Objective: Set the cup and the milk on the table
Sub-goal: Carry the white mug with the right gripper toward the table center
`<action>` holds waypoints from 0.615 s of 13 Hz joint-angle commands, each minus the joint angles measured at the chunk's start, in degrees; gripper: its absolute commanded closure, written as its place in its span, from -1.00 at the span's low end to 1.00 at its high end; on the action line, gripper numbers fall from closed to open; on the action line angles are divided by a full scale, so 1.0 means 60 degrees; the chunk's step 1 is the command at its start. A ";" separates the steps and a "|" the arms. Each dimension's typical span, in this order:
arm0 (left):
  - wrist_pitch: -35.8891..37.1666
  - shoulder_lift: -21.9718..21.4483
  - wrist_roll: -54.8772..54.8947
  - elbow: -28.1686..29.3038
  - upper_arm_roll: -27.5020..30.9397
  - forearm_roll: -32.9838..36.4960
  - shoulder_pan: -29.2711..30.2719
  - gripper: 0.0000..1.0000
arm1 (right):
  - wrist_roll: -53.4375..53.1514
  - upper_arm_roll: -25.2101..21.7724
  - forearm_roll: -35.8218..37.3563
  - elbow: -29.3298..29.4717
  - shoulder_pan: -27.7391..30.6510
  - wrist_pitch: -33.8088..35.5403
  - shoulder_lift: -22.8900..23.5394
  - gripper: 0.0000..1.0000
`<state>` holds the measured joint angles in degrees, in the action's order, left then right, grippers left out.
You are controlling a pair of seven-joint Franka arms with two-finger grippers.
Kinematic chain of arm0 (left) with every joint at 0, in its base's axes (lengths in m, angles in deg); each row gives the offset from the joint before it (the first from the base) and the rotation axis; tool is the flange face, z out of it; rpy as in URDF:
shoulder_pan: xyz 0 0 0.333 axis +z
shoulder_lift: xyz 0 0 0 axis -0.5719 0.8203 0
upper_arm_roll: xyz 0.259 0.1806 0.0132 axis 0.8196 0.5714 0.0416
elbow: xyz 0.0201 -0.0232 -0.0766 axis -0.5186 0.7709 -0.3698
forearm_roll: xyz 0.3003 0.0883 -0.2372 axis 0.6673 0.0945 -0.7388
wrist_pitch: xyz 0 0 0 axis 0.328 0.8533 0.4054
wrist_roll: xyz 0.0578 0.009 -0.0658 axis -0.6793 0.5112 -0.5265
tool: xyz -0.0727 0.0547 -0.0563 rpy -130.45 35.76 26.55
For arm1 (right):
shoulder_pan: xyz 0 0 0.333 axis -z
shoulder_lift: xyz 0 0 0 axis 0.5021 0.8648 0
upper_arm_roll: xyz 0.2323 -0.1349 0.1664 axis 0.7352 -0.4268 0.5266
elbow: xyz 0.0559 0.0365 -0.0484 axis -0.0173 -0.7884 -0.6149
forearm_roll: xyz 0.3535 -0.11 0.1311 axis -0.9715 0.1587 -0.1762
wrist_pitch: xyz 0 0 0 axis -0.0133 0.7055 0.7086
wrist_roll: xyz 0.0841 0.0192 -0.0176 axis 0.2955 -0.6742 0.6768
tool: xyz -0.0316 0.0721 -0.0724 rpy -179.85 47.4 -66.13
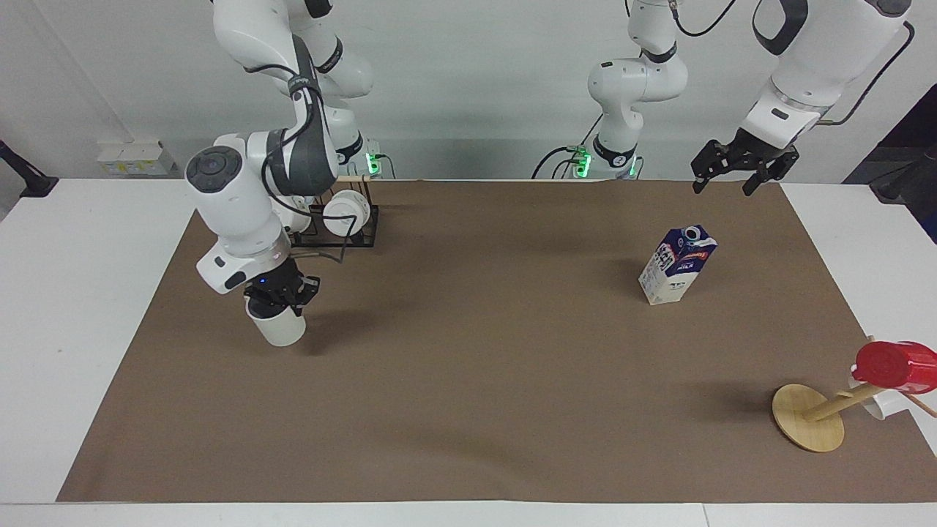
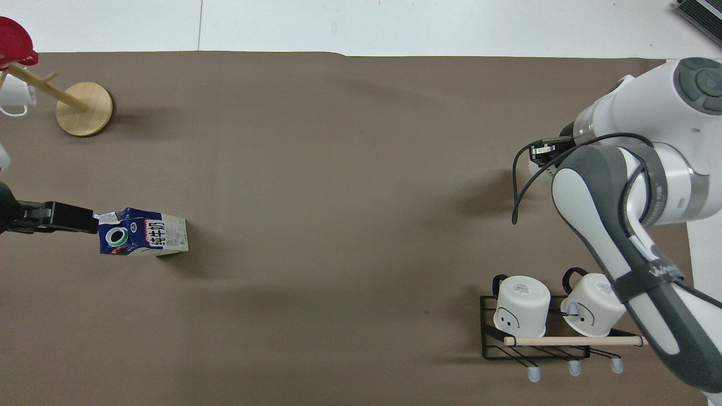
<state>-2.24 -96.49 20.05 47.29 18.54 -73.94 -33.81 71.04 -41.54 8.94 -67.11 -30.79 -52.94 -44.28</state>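
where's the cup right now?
The cup is in the right end effector, over the mat at the right arm's end, near the mug rack.

Cup point(image 2: 535, 167) mostly hidden overhead under the right arm point(image 2: 632, 169).

White worktop point(image 1: 66, 307), brown mat point(image 1: 468, 380) covering most of it, on the mat: upright milk point(image 1: 677, 265), black rack point(image 1: 344, 230), wooden stand point(image 1: 809, 417).

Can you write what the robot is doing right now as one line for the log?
right gripper: shut on cup, over mat | left gripper: open, waiting | milk: upright on table
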 commanded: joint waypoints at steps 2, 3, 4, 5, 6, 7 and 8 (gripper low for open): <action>-0.0219 -0.0279 0.0100 0.0344 -0.0041 0.0188 0.0070 -1.00 | -0.1644 0.0022 0.0427 0.1002 -0.1161 0.1024 0.0079 1.00; -0.0233 -0.0279 0.0100 0.0344 -0.0041 0.0188 0.0070 -1.00 | -0.2348 0.0036 0.0458 0.1003 -0.1776 0.1025 0.0094 1.00; -0.0219 -0.0279 0.0100 0.0344 -0.0041 0.0188 0.0070 -1.00 | -0.2877 0.0036 0.0415 0.1133 -0.2130 0.1097 0.0094 1.00; -0.0219 -0.0279 0.0100 0.0344 -0.0041 0.0188 0.0070 -1.00 | -0.3317 0.0051 0.0371 0.1424 -0.2409 0.1257 0.0123 1.00; -0.0233 -0.0279 0.0100 0.0344 -0.0041 0.0188 0.0070 -1.00 | -0.3539 0.0037 0.0487 0.1485 -0.2876 0.1433 0.0152 1.00; -0.0219 -0.0279 0.0100 0.0344 -0.0041 0.0188 0.0070 -1.00 | -0.3570 0.0036 0.0531 0.1486 -0.3243 0.1449 0.0167 1.00; -0.0219 -0.0279 0.0100 0.0344 -0.0041 0.0188 0.0070 -1.00 | -0.3817 0.0051 0.0575 0.1515 -0.3566 0.1435 0.0269 1.00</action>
<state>-2.26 -96.49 20.05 47.29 18.54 -73.94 -33.81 50.21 -41.17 11.08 -60.15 -49.80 -45.59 -44.32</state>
